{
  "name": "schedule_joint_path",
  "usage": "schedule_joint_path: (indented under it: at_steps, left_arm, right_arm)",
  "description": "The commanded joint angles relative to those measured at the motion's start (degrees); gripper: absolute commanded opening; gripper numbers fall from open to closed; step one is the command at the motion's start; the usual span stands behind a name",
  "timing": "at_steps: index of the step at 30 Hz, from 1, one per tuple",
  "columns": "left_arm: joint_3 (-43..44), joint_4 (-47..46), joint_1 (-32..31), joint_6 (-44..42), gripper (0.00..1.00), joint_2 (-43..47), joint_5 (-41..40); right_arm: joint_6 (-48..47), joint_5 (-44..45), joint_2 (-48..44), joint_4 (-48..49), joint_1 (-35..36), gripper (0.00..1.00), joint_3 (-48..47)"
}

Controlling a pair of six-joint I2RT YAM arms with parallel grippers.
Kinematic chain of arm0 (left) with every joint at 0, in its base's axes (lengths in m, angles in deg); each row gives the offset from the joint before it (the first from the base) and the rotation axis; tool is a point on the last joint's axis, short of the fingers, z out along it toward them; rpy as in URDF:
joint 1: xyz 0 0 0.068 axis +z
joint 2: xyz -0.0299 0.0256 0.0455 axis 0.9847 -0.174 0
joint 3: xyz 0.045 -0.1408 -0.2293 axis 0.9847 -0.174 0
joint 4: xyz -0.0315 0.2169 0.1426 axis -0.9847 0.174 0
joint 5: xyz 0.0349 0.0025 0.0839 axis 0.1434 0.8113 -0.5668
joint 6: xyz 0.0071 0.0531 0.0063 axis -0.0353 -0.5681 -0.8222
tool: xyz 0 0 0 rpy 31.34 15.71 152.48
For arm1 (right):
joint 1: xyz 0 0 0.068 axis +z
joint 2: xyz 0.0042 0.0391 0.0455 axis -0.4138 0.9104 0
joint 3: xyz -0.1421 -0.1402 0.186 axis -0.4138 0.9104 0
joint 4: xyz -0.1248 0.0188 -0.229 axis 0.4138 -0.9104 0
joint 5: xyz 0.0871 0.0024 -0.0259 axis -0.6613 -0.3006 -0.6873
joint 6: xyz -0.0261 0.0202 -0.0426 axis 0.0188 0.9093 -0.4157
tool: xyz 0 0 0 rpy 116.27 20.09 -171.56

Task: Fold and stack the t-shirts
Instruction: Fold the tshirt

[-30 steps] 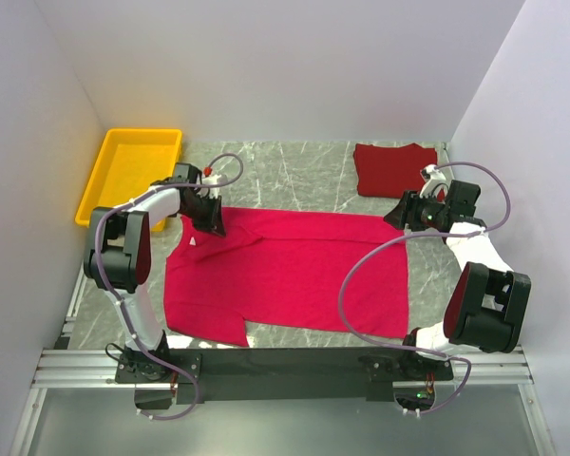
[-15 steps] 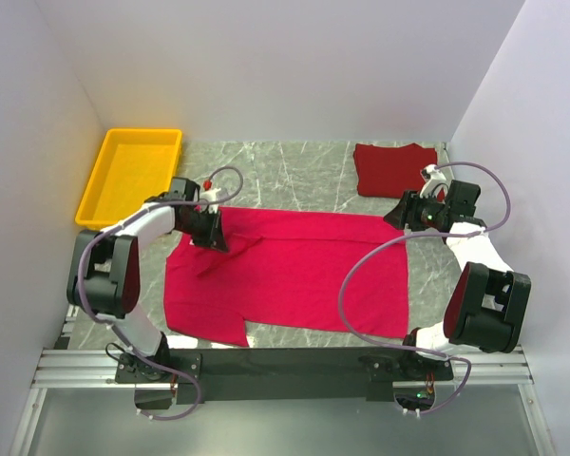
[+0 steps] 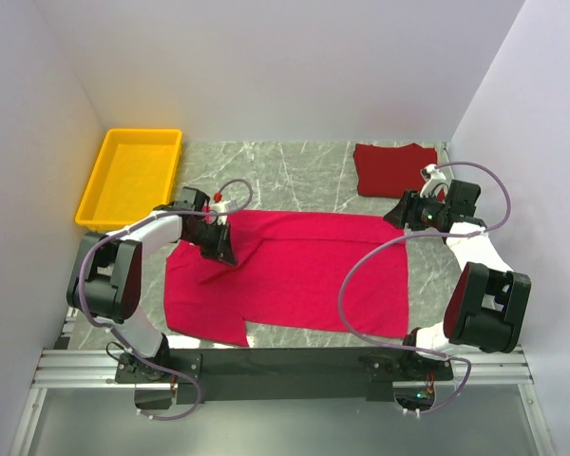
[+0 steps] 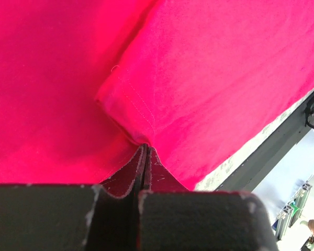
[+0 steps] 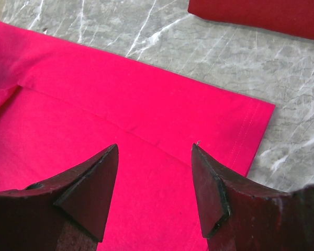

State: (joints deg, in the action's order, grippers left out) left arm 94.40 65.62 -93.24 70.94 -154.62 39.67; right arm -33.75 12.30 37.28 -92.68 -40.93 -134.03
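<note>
The crimson-pink t-shirt (image 3: 294,271) lies spread across the marble table, also filling the left wrist view (image 4: 209,78) and showing in the right wrist view (image 5: 136,136). My left gripper (image 3: 223,249) is shut on the shirt's far-left sleeve edge (image 4: 126,107) and holds it folded inward over the body. My right gripper (image 3: 399,214) is open and empty, just above the shirt's far-right corner (image 5: 251,125). The maroon t-shirt (image 3: 394,168) lies folded at the back right, its edge in the right wrist view (image 5: 261,13).
A yellow plastic tray (image 3: 133,176) stands at the back left. White walls close in the left, back and right. The black rail (image 3: 285,366) with the arm bases runs along the near edge.
My left gripper has moved right and toward the front, pulling the sleeve inward over the shirt. The right arm has not moved.
</note>
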Motion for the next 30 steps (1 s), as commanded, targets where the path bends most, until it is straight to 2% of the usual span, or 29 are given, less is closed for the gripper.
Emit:
schedule_joint_path:
  at_steps: [1, 7, 9, 10, 12, 13, 16, 18, 20, 26, 30]
  left_arm:
    - [1.48, -0.05, -0.63, 0.38, 0.01, 2.04, 1.81]
    - [1.84, 1.80, -0.63, -1.02, 0.02, 1.33, -0.03]
    - [1.84, 2.32, -0.63, -0.94, 0.12, 1.69, -0.48]
    - [1.93, 2.41, -0.63, -1.02, 0.22, 1.95, -1.00]
    - [2.36, 2.50, -0.72, -0.85, 0.34, 3.88, -1.27]
    - [2.54, 2.59, -0.63, -0.85, 0.44, 4.84, -1.44]
    - [3.33, 0.06, -0.63, 0.82, 0.53, 9.50, -3.99]
    - [3.42, -1.88, -0.63, 3.37, 0.57, 11.44, -6.98]
    - [4.38, -3.47, -0.63, 4.86, 0.57, 9.53, -8.64]
    - [7.11, -5.85, -0.63, 6.88, 0.60, 0.83, -5.31]
    - [7.90, -5.93, -0.72, 7.33, 0.59, -1.12, -5.05]
  right_arm:
    - [0.44, -0.72, -2.17, 1.56, 0.06, 0.65, 0.14]
    - [0.44, -0.72, -2.08, 1.65, -0.03, 0.65, 0.05]
    - [0.35, -0.72, -1.99, 1.56, -0.03, 0.65, 0.14]
    - [0.35, -0.72, -1.99, 1.65, -0.03, 0.65, 0.05]
    - [0.17, -0.55, -1.73, 1.47, -0.03, 0.65, -0.03]
    - [0.17, -0.55, -1.73, 1.38, -0.03, 0.65, 0.05]
    - [0.08, -0.37, -1.73, 1.56, -0.12, 0.65, 0.05]
    - [0.35, -0.54, -1.55, 1.65, -0.03, 0.65, 0.05]
    - [0.70, -0.81, -1.29, 1.82, -0.03, 0.65, -0.04]
    - [-0.09, -0.46, -1.82, 1.12, -0.03, 0.65, -0.12]
    - [-0.44, -0.37, -2.43, 0.86, -0.21, 0.65, 0.32]
